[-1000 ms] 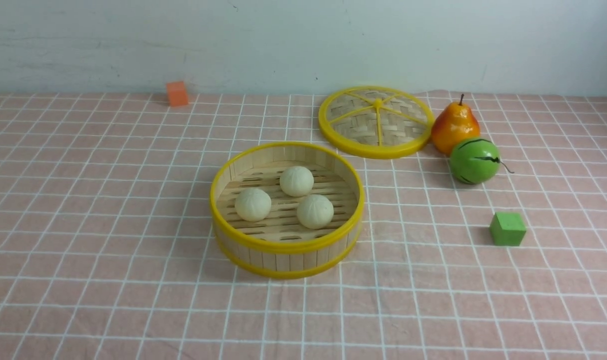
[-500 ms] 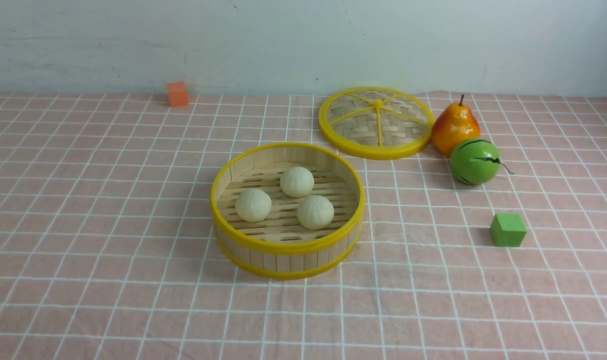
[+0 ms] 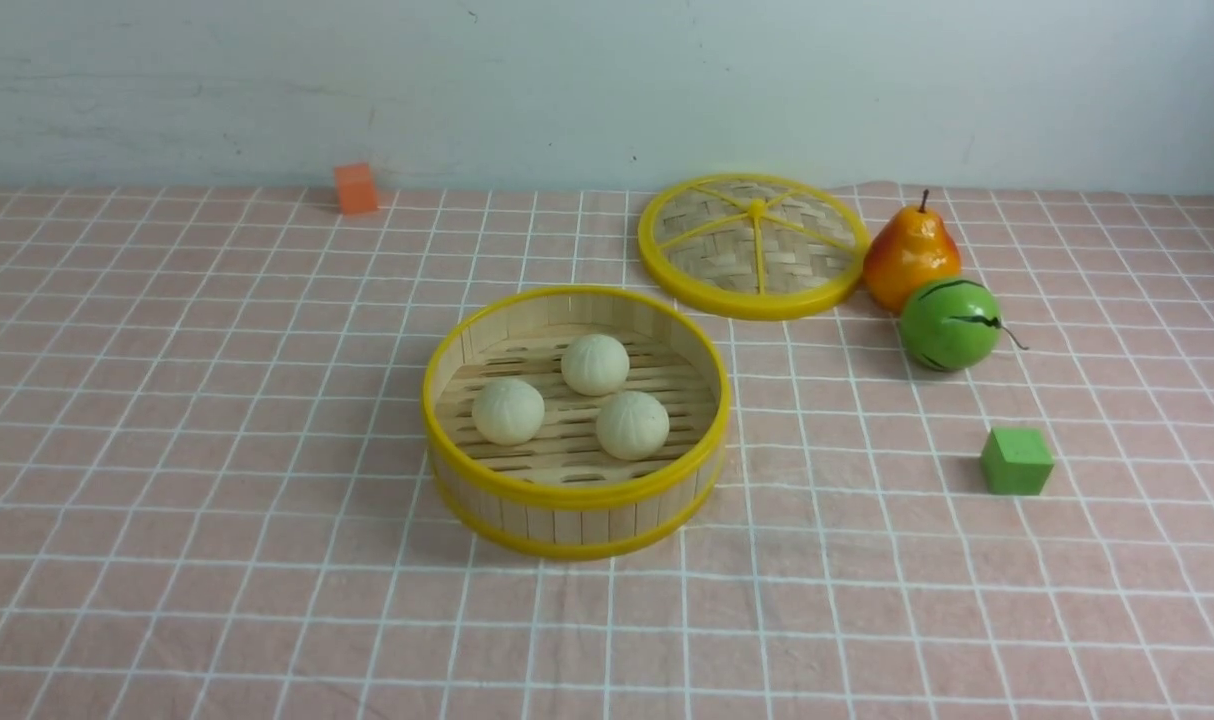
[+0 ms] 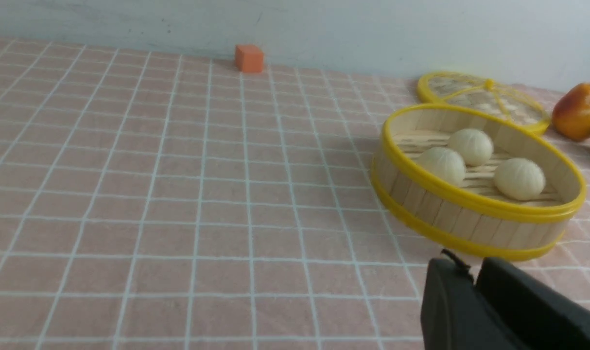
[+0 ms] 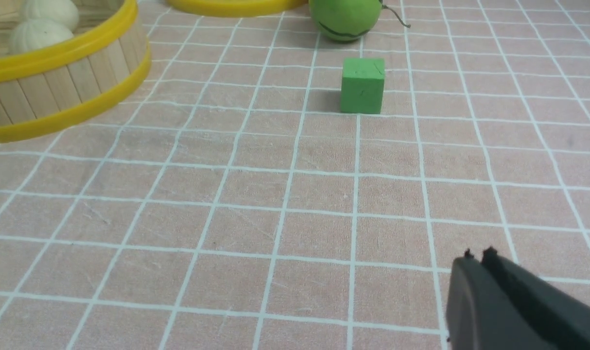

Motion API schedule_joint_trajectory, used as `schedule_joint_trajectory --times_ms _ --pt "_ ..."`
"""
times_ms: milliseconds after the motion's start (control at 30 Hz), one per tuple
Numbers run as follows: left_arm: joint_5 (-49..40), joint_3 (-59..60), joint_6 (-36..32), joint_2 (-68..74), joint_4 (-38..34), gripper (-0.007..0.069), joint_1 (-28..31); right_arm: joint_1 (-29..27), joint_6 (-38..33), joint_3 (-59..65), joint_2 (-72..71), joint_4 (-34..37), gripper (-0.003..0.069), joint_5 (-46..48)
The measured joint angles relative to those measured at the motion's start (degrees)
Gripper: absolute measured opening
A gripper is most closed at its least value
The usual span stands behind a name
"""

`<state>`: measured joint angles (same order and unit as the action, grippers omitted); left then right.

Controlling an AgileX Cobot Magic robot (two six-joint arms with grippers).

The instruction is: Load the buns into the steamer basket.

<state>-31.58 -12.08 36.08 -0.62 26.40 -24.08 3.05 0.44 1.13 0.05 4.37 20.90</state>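
The steamer basket (image 3: 575, 495) stands mid-table with three cream buns on its slatted floor: one at the left (image 3: 508, 411), one at the back (image 3: 595, 364), one at the right (image 3: 632, 424). The basket (image 4: 470, 221) and its buns also show in the left wrist view. My left gripper (image 4: 472, 272) is shut and empty, high over the cloth beside the basket's near wall. My right gripper (image 5: 477, 257) is shut and empty, well away from the basket (image 5: 57, 92), on the green cube's side. Neither gripper shows in the front view.
The flat woven lid (image 3: 754, 245) lies behind the basket to the right. An orange pear (image 3: 909, 255) and a green striped fruit (image 3: 949, 324) sit beside it. A green cube (image 3: 1015, 460) is at the right, an orange cube (image 3: 355, 188) at the far left by the wall.
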Motion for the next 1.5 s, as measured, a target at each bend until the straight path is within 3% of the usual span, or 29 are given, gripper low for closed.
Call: schedule_joint_trajectory --times_ms 33,233,400,1500 --pt "0.0 0.0 0.0 0.0 0.0 0.0073 0.0 -0.02 0.0 0.0 0.0 0.0 0.0013 0.05" --pt "6.72 6.43 -15.84 0.0 -19.88 -0.0014 15.41 -0.02 0.0 0.0 0.0 0.0 0.0022 0.04" --pt "10.98 13.1 -21.74 0.0 -26.4 -0.0013 18.78 -0.02 0.0 0.0 0.0 0.0 0.0027 0.04" --pt "8.59 13.83 -24.03 0.0 -27.31 -0.0013 18.87 -0.02 0.0 0.0 0.0 0.02 0.008 0.04"
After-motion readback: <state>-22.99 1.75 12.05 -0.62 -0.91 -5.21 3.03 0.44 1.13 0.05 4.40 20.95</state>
